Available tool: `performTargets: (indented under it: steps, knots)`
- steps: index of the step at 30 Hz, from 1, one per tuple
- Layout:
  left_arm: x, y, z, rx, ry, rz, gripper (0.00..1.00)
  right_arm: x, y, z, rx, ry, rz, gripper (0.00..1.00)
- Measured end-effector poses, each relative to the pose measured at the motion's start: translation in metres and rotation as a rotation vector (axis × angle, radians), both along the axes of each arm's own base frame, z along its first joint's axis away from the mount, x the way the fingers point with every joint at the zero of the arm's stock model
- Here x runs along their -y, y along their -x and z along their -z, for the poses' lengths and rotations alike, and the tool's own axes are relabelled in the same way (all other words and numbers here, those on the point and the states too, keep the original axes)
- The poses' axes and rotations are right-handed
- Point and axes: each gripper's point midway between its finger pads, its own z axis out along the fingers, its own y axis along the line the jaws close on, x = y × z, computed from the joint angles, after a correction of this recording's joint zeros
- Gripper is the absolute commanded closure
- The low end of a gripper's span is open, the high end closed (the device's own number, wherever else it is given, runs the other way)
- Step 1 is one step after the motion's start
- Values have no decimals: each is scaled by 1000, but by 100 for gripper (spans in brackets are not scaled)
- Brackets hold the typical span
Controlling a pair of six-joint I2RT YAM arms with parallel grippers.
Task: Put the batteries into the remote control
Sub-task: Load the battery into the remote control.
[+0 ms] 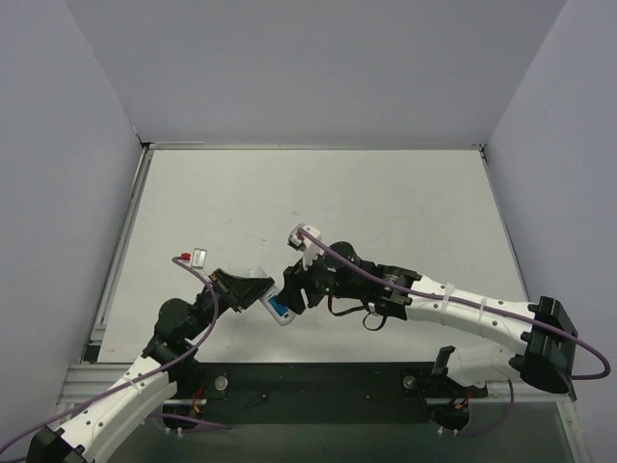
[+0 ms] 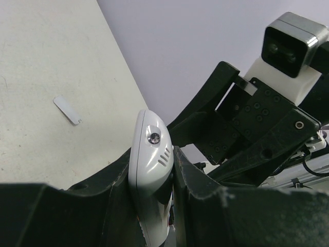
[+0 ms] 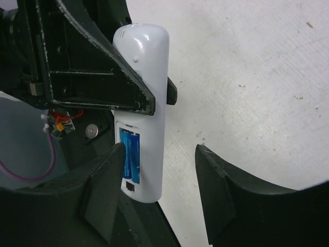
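The white remote control [image 1: 280,310] is held above the table, clamped between the black fingers of my left gripper [image 1: 253,289]. In the left wrist view the remote [image 2: 149,154] stands edge-on in that gripper [image 2: 152,180]. In the right wrist view the remote's [image 3: 149,67] back faces me with its compartment open. Two blue batteries [image 3: 130,154] lie side by side inside it. My right gripper [image 3: 164,175] is open around the remote's lower end. Its left finger [image 3: 105,180] is next to the batteries; its right finger [image 3: 226,190] stands well clear. It also shows from above [image 1: 297,289].
A small white strip, like a battery cover [image 2: 67,109], lies on the pale table [image 2: 51,62]. The black near edge of the table with the arm bases [image 1: 318,381] is below the remote in the top view. Grey walls [image 1: 318,68] surround the table.
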Motion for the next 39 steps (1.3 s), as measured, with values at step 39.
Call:
performTargets:
  steps: [39]
  knots:
    - [-2, -1, -10, 23, 34, -10, 100, -10, 0, 1, -176, -118, 24, 63]
